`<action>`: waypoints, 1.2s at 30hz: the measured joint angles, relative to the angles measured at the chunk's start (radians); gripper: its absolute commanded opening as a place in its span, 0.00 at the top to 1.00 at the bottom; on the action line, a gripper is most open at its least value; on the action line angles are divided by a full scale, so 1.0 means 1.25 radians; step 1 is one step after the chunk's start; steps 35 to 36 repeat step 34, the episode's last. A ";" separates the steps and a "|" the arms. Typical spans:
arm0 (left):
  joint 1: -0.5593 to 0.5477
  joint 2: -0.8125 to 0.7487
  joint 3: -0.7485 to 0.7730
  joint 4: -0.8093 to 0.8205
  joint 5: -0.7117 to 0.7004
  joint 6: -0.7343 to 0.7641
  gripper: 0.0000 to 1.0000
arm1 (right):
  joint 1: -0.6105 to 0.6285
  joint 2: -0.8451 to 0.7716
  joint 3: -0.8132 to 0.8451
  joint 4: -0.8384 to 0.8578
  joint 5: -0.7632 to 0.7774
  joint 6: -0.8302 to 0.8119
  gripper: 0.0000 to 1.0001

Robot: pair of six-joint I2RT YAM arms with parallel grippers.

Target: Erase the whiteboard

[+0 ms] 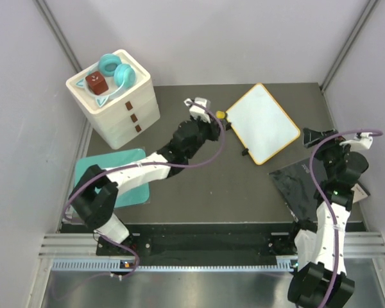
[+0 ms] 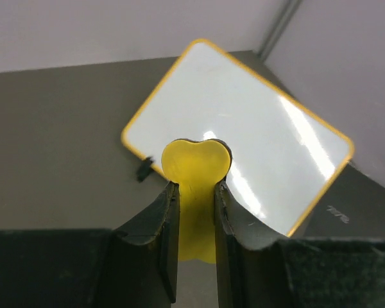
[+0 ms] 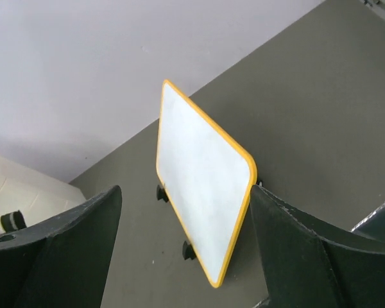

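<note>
So the whiteboard [image 1: 263,123] is sitting flat on its little black feet at about 1 o'clock on the table [image 1: 199,186], turned at an angle, and honestly I'm not seeing any marker on it in any view, maybe some faint haze in the right wrist view at most. The left hand [image 1: 213,115] is hanging at the board's 9 o'clock corner, squeezing narrow on a yellow heart-shaped eraser [image 2: 196,165] that's poking out past the fingertips; I can't tell whether it's touching the frame or just floating over it. The right hand [image 1: 314,136] is sitting off the board's 4 o'clock side with its jaws gaping wide and nothing in them. I'm reading this as the wiping step, either about to start or pretty much wrapping up. If it's going on, the next move is calling for the eraser pressing flat and sweeping toward 3 o'clock, probably with the board pinned somehow so it isn't sliding. Further out, a teal cutting board [image 1: 115,176] is lying at 8 o'clock and a dark slab [image 1: 295,186] at 4 o'clock.
</note>
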 measured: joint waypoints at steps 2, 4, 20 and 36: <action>0.034 -0.034 0.008 -0.119 -0.030 -0.019 1.00 | 0.006 -0.012 0.007 -0.035 -0.020 -0.002 0.21; 0.048 -0.045 0.008 -0.216 -0.043 -0.031 1.00 | 0.023 -0.019 0.007 -0.070 -0.022 -0.008 0.21; 0.121 -0.010 0.028 -0.651 -0.016 -0.101 0.01 | 0.333 -0.015 0.086 -0.304 0.025 -0.110 0.17; 0.159 -0.129 -0.035 -0.634 -0.019 -0.076 0.01 | 0.336 0.037 0.074 -0.316 0.083 -0.162 0.01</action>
